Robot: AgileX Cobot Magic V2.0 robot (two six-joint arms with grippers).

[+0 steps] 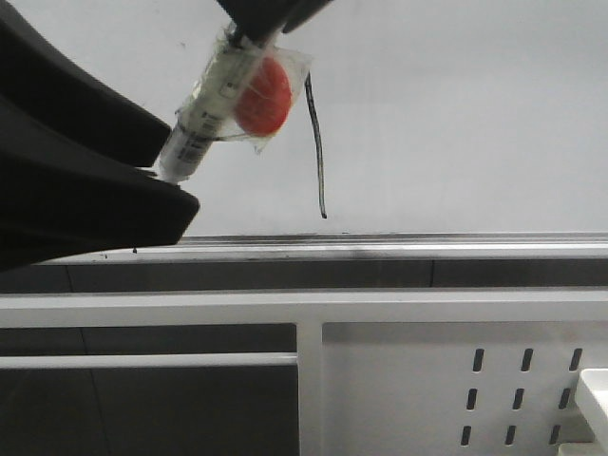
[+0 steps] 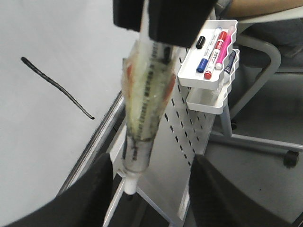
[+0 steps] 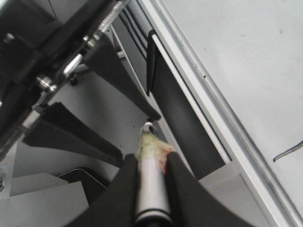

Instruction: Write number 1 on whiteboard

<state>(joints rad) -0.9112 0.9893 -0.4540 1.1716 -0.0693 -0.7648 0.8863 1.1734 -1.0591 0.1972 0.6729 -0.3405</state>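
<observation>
White slotted frame [image 1: 456, 380], tray [image 2: 208, 78] w/ colored markers [image 2: 215, 47], chair base [image 2: 265, 137].

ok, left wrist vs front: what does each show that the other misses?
Left wrist only: the spare markers in the tray, a chair caster. Front only: the red disc on the marker seen whole; left wrist catches just red slivers. Both: the stroke on the whiteboard, the marker, the slotted frame.

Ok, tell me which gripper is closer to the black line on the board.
Right, going by the front view. The right gripper, shut on the marker, sits just up and left of the line. The left gripper hangs open further left, down by the ledge.
</observation>
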